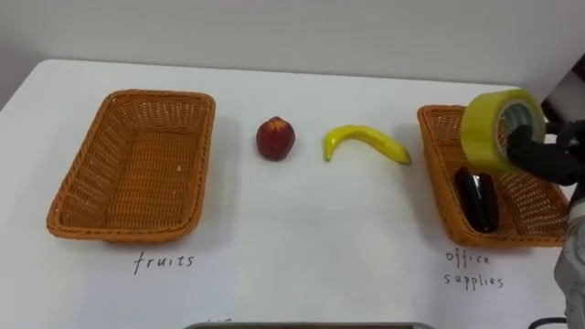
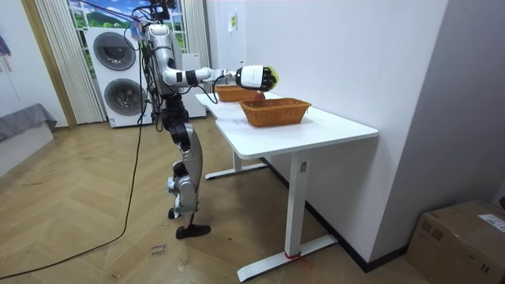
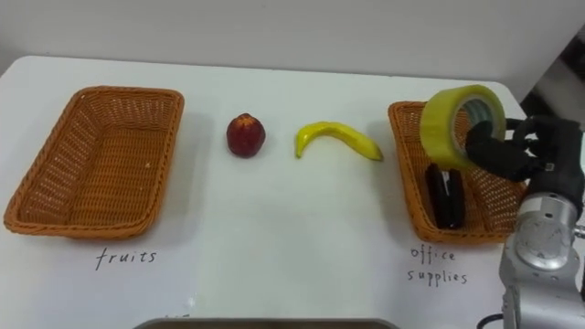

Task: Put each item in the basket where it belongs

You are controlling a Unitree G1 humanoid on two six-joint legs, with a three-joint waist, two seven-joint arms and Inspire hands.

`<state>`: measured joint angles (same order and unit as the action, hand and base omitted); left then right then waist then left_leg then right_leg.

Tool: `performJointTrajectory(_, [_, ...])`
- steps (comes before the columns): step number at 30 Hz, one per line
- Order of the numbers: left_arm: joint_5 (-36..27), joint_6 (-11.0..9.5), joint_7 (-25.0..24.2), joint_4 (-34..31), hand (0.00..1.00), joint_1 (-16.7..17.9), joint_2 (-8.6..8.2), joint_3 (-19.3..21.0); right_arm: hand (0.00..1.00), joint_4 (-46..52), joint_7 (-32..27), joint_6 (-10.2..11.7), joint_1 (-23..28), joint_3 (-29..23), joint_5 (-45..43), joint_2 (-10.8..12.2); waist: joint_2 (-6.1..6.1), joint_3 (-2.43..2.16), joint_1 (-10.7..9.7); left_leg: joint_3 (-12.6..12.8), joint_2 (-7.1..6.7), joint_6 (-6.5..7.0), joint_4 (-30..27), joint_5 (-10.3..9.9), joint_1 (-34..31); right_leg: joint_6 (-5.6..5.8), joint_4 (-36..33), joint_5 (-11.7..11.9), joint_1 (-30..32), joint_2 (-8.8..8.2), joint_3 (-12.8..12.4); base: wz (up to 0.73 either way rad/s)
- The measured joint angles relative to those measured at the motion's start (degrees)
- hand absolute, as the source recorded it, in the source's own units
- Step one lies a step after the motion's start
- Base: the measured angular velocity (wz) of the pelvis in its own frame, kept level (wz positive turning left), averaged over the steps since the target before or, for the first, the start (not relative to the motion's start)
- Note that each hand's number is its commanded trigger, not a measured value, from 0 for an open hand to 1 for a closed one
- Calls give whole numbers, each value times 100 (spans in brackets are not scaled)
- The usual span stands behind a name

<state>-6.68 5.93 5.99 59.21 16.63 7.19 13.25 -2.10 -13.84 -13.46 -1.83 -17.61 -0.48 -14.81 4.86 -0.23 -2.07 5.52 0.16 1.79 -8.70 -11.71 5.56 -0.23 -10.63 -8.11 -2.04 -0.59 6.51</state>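
Room rundown: white desk (image 2: 331, 126) on a white metal frame, long side against a plain white wall (image 2: 347, 55). Small paper sheet (image 2: 233, 21) stuck higher up on that wall. Grey wall panel (image 2: 465, 95) at the room view's right, cardboard box (image 2: 465, 237) on the floor below it. Floor (image 2: 79, 205) is wood parquet, herringbone pattern. Far end has two front-load washing machines (image 2: 118, 75), stacked, with pale vertical curtains (image 2: 55, 55) beside them. Low grey furniture (image 2: 24, 126) at the left edge, can't tell what type. Lighting is even and bright.
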Motion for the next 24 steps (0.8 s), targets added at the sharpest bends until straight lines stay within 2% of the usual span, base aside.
performJointTrajectory(8, [1,7,92,-3,0,81,-1,-5,100,-355,156,0,24,0,-57,-36,48,4,-48,-14,1,3,4,-2,-5,1,1,-1,8,-1,1,0])
performJointTrajectory(9, [0,7,126,-3,0,80,-1,-4,94,-415,158,-1,25,0,-59,-40,50,3,-55,-14,1,3,5,-3,-5,1,0,-1,8,0,1,0])
performJointTrajectory(10, [1,7,132,-3,0,80,-1,-4,75,-440,159,-2,25,0,-60,-42,49,3,-62,-14,1,3,5,-3,-5,1,0,-1,9,0,-1,0])
performJointTrajectory(12, [1,7,135,-5,0,80,0,-5,16,-448,166,-2,25,0,-71,-43,49,3,-70,-13,1,3,5,-3,-4,1,-1,-1,9,2,-4,0])
performJointTrajectory(13, [-1,8,135,-4,0,81,-1,-5,0,-447,195,-2,25,0,-162,-43,49,2,-70,-10,0,3,5,-3,-3,1,-1,0,8,3,-8,0])
performJointTrajectory(19, [0,55,220,-5,0,87,0,-13,0,-447,247,-1,24,0,-254,-53,54,-8,-71,-12,5,3,2,-2,0,1,-6,0,5,2,-8,0])
performJointTrajectory(24, [-2,113,240,-8,0,89,7,-13,0,-449,285,0,23,0,-256,-146,57,-16,-71,-11,5,3,2,-2,3,0,-8,0,2,2,-12,0])
